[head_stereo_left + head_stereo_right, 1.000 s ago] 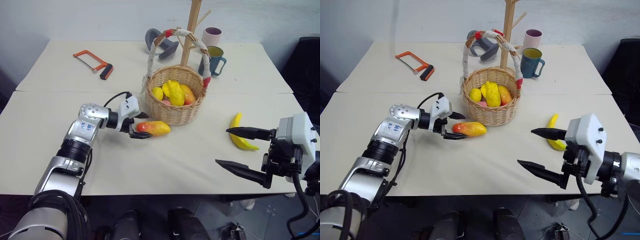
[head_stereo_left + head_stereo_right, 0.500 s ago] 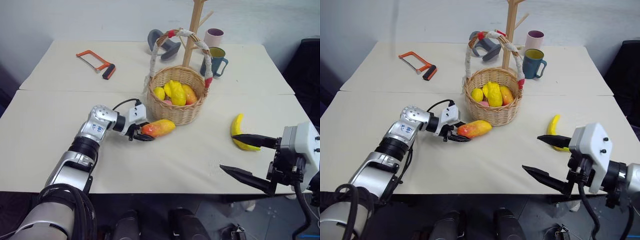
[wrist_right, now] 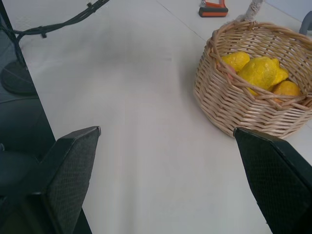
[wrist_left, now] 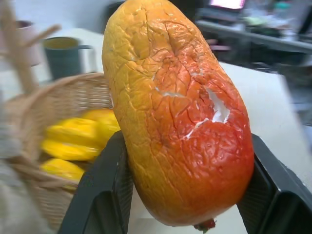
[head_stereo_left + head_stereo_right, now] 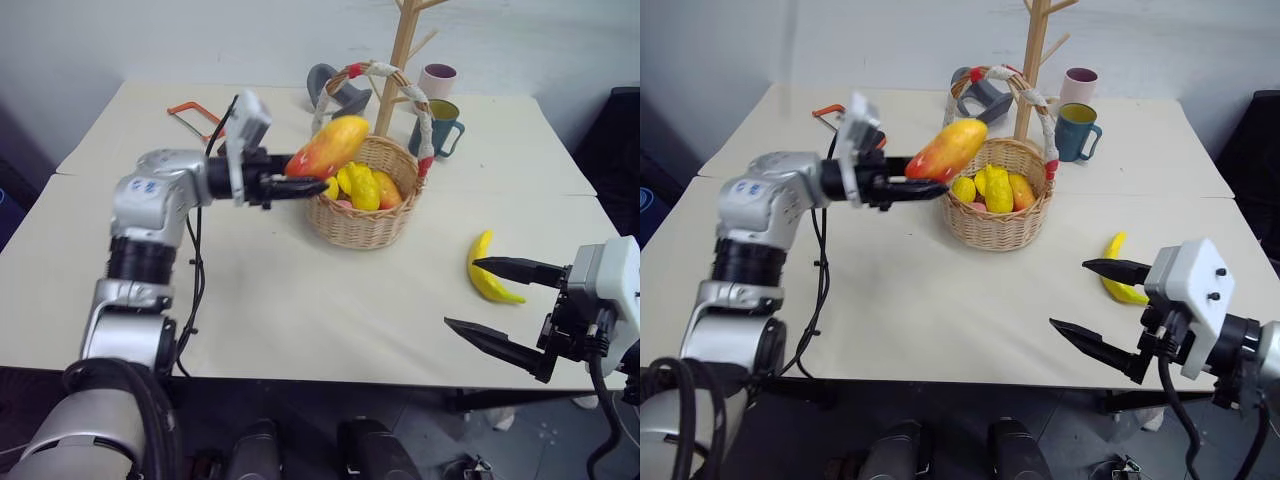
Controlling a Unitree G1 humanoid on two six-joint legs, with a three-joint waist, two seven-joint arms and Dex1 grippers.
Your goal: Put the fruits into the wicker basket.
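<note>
My left gripper (image 5: 300, 176) is shut on the red end of the orange-red-to-yellow mango (image 5: 327, 147). It holds the mango in the air, tilted, just over the near-left rim of the wicker basket (image 5: 365, 226). In the left wrist view the mango (image 4: 175, 112) sits between the two black fingers (image 4: 105, 195), with the basket (image 4: 44, 112) behind it. The yellow banana (image 5: 487, 270) lies on the table to the right of the basket. My right gripper (image 5: 461, 293) hangs open at the table's front right edge, just short of the banana, with nothing in it.
Several small yellow fruits (image 5: 360, 186) lie in the basket under its cloth-wrapped handle (image 5: 425, 120). Behind it stand a wooden mug tree (image 5: 400, 60), a teal mug (image 5: 443, 120) and a pink mug (image 5: 437, 80). A grey dumbbell-shaped thing and an orange hacksaw (image 5: 190, 110) lie at the back.
My left gripper has shut on the mango and lifted it off the table, up and towards the basket. The right gripper has stayed in place. The camera has shifted.
</note>
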